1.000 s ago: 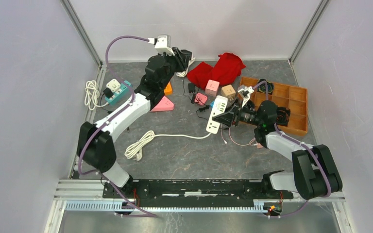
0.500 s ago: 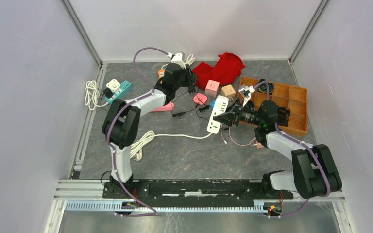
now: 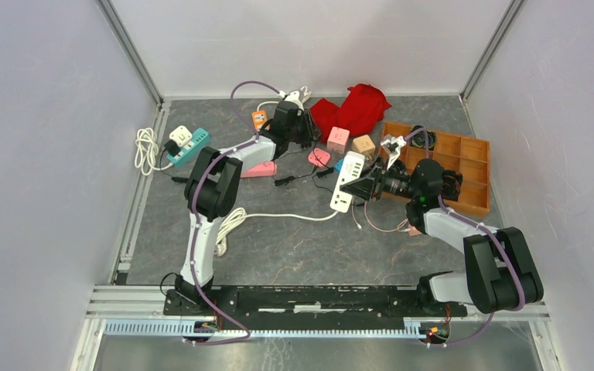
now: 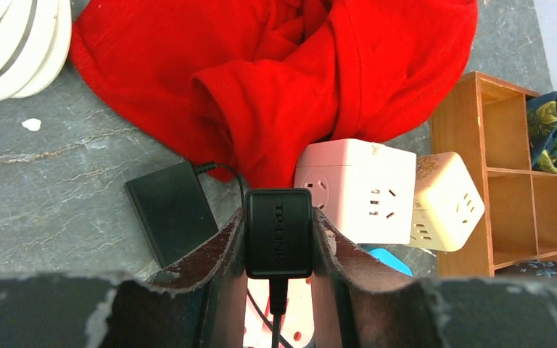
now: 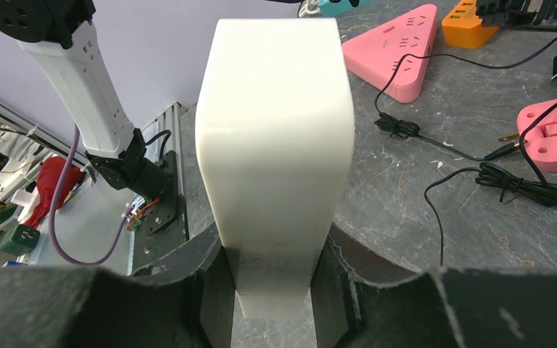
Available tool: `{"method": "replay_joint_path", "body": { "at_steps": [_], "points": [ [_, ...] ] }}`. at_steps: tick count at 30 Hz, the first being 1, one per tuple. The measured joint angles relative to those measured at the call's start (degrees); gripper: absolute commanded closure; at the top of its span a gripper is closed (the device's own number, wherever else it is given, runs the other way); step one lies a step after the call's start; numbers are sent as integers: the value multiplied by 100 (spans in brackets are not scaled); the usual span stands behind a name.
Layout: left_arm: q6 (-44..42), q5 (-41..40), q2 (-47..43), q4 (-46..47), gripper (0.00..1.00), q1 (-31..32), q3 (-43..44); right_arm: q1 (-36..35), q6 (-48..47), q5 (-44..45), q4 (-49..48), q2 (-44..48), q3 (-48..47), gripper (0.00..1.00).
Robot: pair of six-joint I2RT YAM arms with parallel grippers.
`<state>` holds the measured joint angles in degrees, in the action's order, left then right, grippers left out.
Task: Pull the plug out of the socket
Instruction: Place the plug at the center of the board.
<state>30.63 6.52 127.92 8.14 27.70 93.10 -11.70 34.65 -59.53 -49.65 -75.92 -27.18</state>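
My left gripper (image 4: 278,243) is shut on a black TP-LINK plug (image 4: 278,232), whose cable runs back under the wrist. The plug is held just left of a pink cube socket (image 4: 359,192); I cannot tell whether they touch. In the top view the left gripper (image 3: 304,131) is at the back middle beside the red cloth (image 3: 352,108). My right gripper (image 5: 275,290) is shut on one end of a white power strip (image 5: 275,138), which is held up over mid-table in the top view (image 3: 346,179) with the right gripper (image 3: 362,188) at its right side.
A second black adapter (image 4: 170,210) lies left of the plug. A beige cube socket (image 4: 446,203), a wooden tray (image 3: 464,166), a flat pink socket (image 5: 551,134), a pink triangular strip (image 3: 257,168), a teal strip (image 3: 188,145) and a coiled white cable (image 3: 220,230) lie around.
The left arm swung from high at the back left, rightward and down to the table by the red cloth. The right arm and the white power strip have not moved.
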Motion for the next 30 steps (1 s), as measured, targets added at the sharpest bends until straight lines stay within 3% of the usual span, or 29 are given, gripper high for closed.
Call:
{"method": "replay_joint_path", "body": {
  "at_steps": [4,5,6,7,18,24,30],
  "points": [
    [70,-66,31,-203,34,0,66,15,4,0,-2,-17,-2,100],
    [72,-94,31,-251,23,0,92,15,4,-2,-2,-22,-2,100],
    [76,-127,31,-284,5,0,109,15,7,-2,-2,-31,-2,100],
    [81,-175,31,-332,1,0,136,15,7,-2,-2,-37,-2,100],
    [-494,-520,-599,-881,0,0,208,33,7,-37,-2,-92,-35,100],
    [-1110,-820,-2044,-1012,0,0,-4,52,2,-87,-2,-92,-87,100],
    [-1244,-914,-4389,-450,0,-4,-1676,52,-157,-168,94,-90,-197,100]
  ]
}}
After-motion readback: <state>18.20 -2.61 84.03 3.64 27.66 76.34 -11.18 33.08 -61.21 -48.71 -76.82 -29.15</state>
